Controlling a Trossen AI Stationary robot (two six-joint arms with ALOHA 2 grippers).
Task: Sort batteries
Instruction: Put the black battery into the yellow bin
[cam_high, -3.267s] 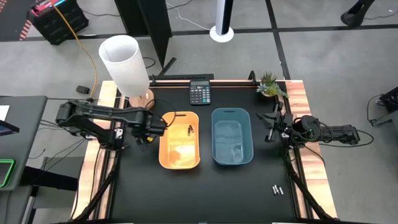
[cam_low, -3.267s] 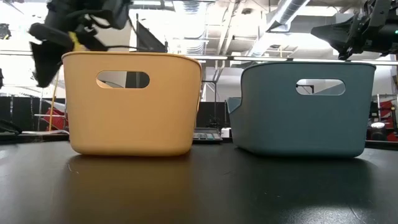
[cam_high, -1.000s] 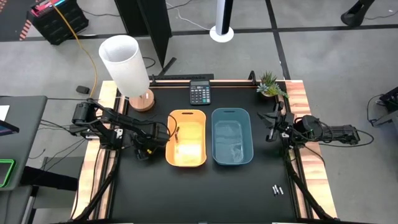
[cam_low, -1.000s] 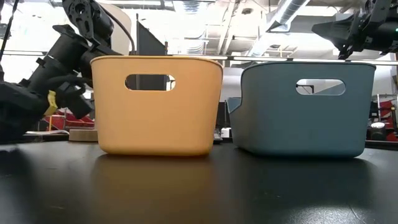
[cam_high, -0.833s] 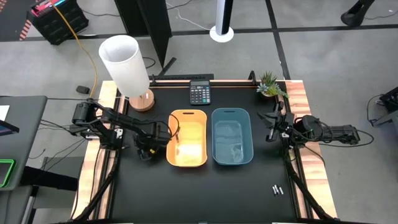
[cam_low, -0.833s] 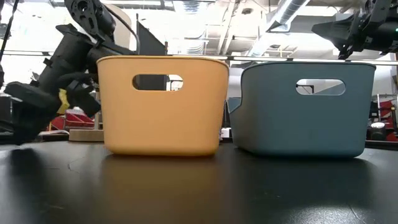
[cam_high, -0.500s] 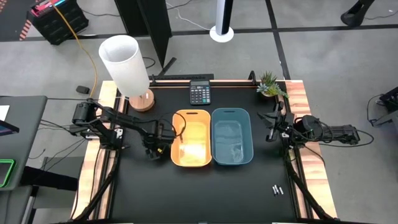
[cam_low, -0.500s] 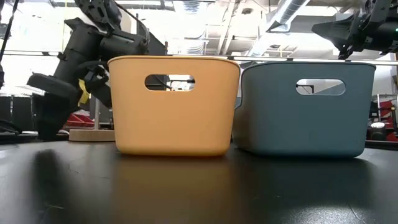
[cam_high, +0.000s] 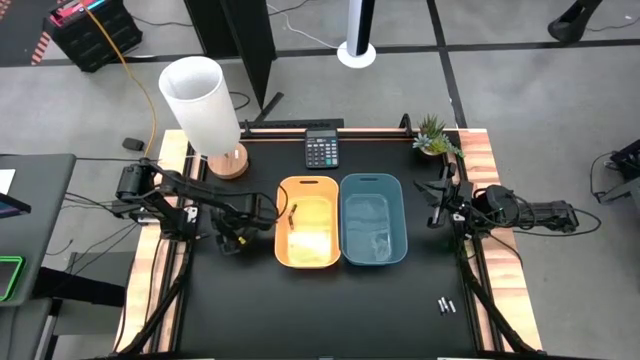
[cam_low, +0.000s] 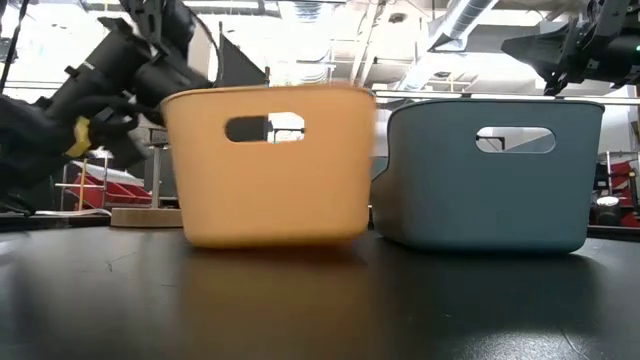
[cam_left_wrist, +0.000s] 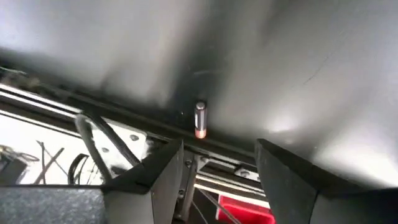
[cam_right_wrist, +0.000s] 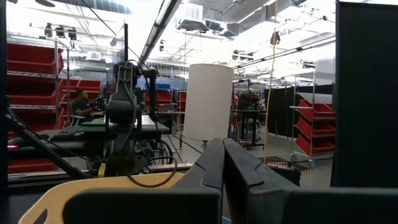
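An orange bin (cam_high: 308, 222) and a blue bin (cam_high: 373, 220) stand side by side mid-table, their long walls close together. A small dark battery (cam_high: 291, 211) lies inside the orange bin. Three batteries (cam_high: 445, 304) lie on the black tabletop near the right front. One silvery battery (cam_left_wrist: 199, 118) lies on the table close to its edge, just beyond my left gripper (cam_left_wrist: 221, 180), which is open and low. That gripper (cam_high: 232, 240) is left of the orange bin. My right gripper (cam_high: 437, 196) hangs shut at the table's right side, its fingers (cam_right_wrist: 214, 163) together.
A black calculator (cam_high: 321, 150) lies at the far edge. A white cylinder on a wooden base (cam_high: 202, 100) stands at the far left, a small plant (cam_high: 433, 135) at the far right. Bare black tabletop lies in front of the bins.
The orange bin has slid along the table toward the right until it stands next to the blue bin, and it still shows blurred in the low view. My left gripper went right alongside it, then drew back toward the table's left edge.
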